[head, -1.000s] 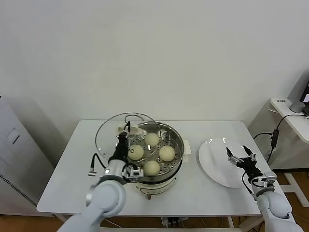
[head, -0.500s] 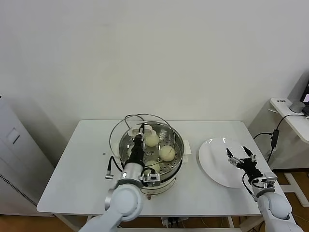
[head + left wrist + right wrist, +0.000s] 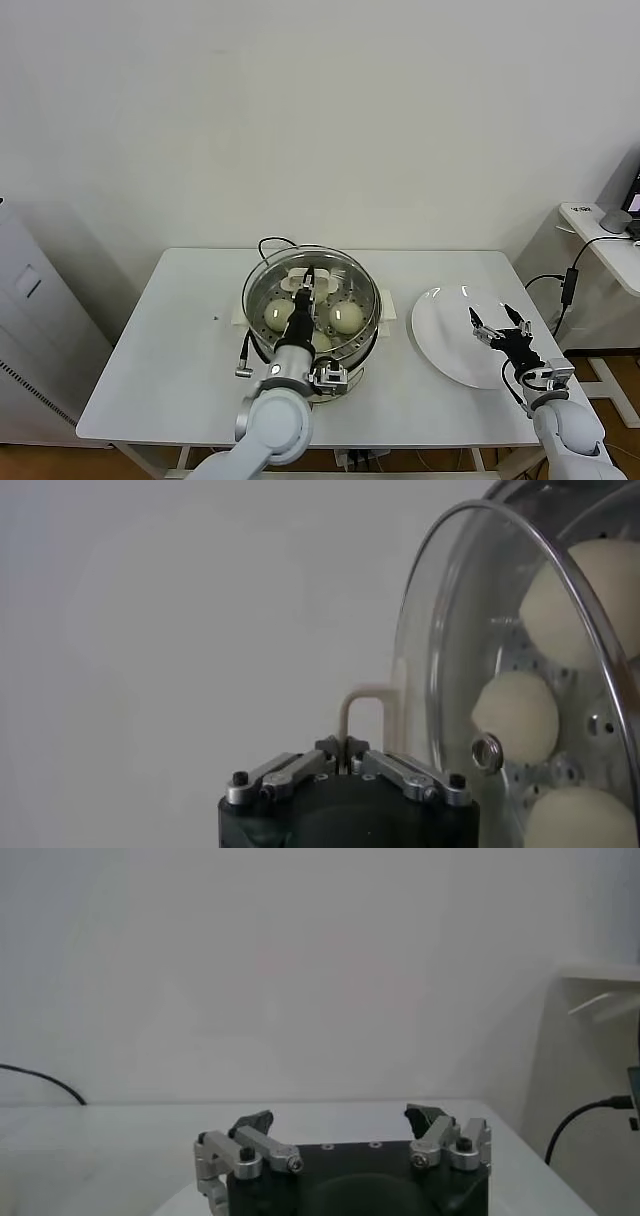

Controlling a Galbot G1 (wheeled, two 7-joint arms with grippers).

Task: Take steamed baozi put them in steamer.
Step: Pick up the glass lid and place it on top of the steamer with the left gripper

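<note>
I take the steamer as my landmark. Nearest me, well to its right, my right gripper (image 3: 502, 328) hangs with its jaws spread wide and nothing between them, over the near edge of the flat round white plate (image 3: 440, 330). The plate is bare, which I read as the reason that arm is idle: it has nothing left to fetch.

Next out, my left gripper (image 3: 308, 283) reaches from the near side of the steamer up over its middle. Its jaws are pinched narrow on the slim white handle (image 3: 362, 712) of the round glass lid (image 3: 312, 298), and the left wrist view shows them closed right on that loop. I hold the lid by its handle because the glass gives no other purchase, and that keeps it hanging level over the opening.

The large shiny round steel steamer (image 3: 366, 326) sits mid-table on its cream base, black cord (image 3: 268, 243) trailing off behind it. The smooth cream-white dome-shaped baozi (image 3: 344, 318) already lie on the perforated tray inside, seen through the glass. I judge the loading finished and the covering nearly so; I cannot tell whether the lid's rim is seated all round.

Beyond lie the far edge of the white table (image 3: 180, 330) and the plain wall.
</note>
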